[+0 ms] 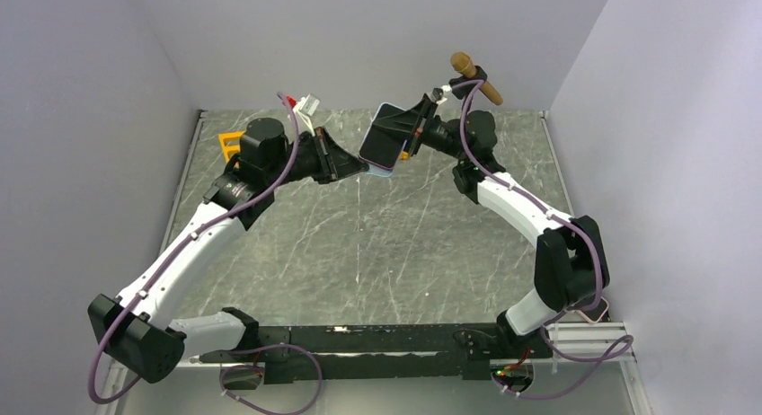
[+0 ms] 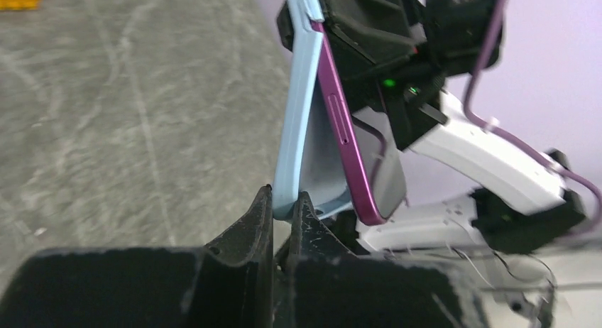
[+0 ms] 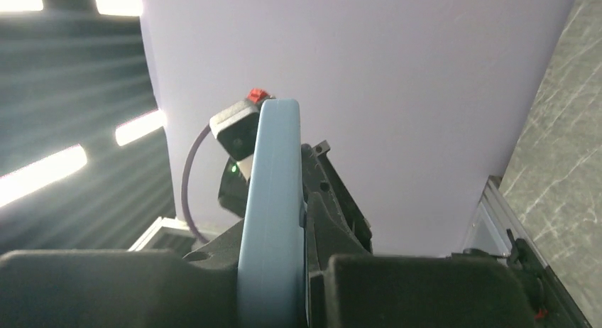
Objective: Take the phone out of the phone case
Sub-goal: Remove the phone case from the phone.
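Hanging in mid-air above the 12 o'clock end of the table point(image 1: 359, 253), the pale blue phone case point(image 2: 289, 129) is stretched between both arms. In the left wrist view the magenta-edged phone point(image 2: 342, 133) is already levered out at its 6 o'clock end and seated only near the top. The left gripper point(image 2: 284, 199) is clenched on the case's bottom corner. The right gripper point(image 3: 273, 246) is clamped across the upper end, the case's blue edge showing inside its grasp, though I cannot tell whether it bites the phone too. The risk, as I judge it, is a drop: if the right jaws grip mainly the case, the phone could slide free once the last corners let go and fall to the table. Pulling toward 9 o'clock too sharply could also tear the thin corner out of the left pinch, or twist the phone against the case's lip. No brand, label or writing can be read; only small green lights point(image 2: 387, 82) glow on both arms' hardware.
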You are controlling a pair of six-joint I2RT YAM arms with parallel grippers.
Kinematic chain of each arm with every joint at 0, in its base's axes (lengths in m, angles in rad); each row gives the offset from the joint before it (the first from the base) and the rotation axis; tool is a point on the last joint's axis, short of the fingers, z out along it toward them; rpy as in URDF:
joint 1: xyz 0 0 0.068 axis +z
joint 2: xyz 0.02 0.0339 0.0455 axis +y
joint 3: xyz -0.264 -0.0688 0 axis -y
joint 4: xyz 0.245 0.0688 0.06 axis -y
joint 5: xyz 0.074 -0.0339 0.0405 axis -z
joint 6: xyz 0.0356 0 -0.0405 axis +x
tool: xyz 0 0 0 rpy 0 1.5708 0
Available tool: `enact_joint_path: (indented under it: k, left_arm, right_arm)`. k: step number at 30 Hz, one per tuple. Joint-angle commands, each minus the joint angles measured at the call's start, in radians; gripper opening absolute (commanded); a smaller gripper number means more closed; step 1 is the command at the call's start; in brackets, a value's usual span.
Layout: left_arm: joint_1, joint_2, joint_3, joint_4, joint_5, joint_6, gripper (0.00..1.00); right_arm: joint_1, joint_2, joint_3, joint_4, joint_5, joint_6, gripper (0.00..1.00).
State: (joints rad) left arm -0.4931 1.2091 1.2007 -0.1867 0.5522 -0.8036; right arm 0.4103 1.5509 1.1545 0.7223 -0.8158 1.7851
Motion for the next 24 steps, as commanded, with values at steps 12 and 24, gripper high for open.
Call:
enact_joint_path:
  k: [12,24]
  left_arm:
    - [0.077,-0.178,-0.352,0.156,0.172,-0.279,0.62]
    - [0.079,-0.364,-0.374,0.256,0.207,-0.500,0.75]
  right_arm:
    - [0.028,-0.116,0.123,-0.380,-0.151,-0.251,0.00]
    - [-0.012,-0.116,0.080,-0.448,-0.125,-0.343,0.00]
